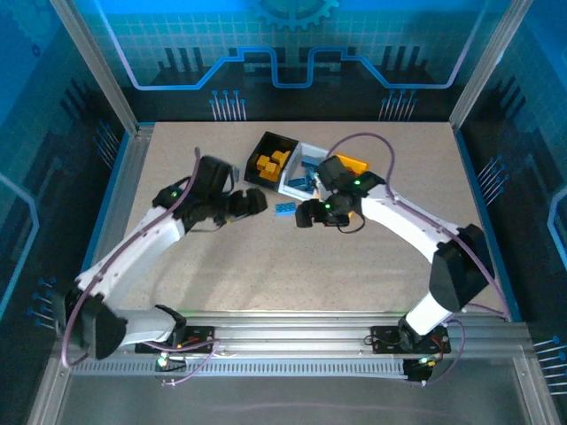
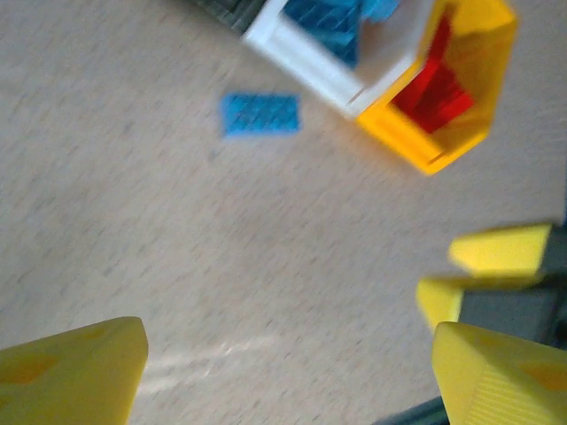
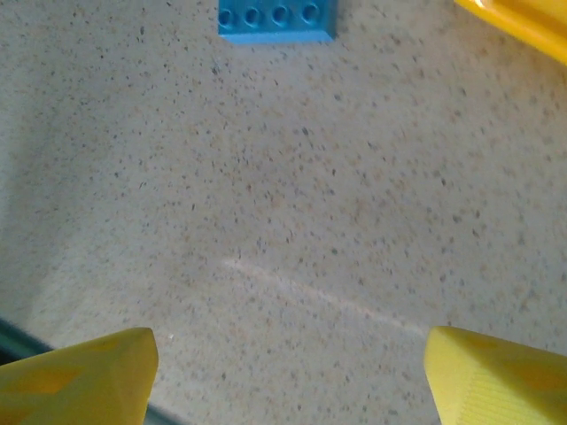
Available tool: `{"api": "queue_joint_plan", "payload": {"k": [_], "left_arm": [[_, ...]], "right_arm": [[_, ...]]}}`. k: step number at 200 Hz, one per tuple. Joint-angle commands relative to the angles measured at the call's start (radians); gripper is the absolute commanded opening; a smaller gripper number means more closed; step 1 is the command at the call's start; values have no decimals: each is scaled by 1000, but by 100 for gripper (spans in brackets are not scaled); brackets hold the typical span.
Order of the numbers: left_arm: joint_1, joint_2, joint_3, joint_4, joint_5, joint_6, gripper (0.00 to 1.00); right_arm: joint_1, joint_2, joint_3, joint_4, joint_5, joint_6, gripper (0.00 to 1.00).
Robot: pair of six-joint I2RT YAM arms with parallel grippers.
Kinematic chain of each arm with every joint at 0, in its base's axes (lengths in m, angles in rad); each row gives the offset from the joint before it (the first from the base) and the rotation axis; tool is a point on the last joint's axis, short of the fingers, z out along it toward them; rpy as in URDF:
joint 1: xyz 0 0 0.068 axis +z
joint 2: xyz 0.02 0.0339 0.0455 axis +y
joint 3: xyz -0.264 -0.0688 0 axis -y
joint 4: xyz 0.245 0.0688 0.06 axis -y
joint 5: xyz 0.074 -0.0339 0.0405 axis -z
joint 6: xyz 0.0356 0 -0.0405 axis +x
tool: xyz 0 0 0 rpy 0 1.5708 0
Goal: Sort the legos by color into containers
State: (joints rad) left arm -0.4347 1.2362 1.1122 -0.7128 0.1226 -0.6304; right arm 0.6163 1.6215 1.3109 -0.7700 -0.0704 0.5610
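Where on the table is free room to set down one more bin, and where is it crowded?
Free: the wide table stretch between the two arms, nearer than the blue brick; also both far corners. Crowded: the far middle, where the black bin, white bin, yellow bin, left gripper and right gripper cluster.

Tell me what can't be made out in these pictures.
Yellow bin, top view: the right arm covers most of it.
Black bin, left wrist view: cut off by the top edge, blurred.
Loose blue brick, right wrist view: cropped by the top edge.
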Motion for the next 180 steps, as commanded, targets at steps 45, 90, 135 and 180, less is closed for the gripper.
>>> {"api": "queue_joint_plan", "payload": {"k": [45,90,135,180], "left_arm": [[18,-324,-203,-63,-28,-91,99],[25,-460,-242,-139,0,-41,99],[25,-568,-267,-237,1,6,99],[26,-606,-282,-267,-6,11,99]], "right_arm": [[146,247,182,110,329,39,91],[180,413,321,44,369,84,96],[184,508,390,-28,419,161,97],[154,583,441,-45,396,166,96]]}}
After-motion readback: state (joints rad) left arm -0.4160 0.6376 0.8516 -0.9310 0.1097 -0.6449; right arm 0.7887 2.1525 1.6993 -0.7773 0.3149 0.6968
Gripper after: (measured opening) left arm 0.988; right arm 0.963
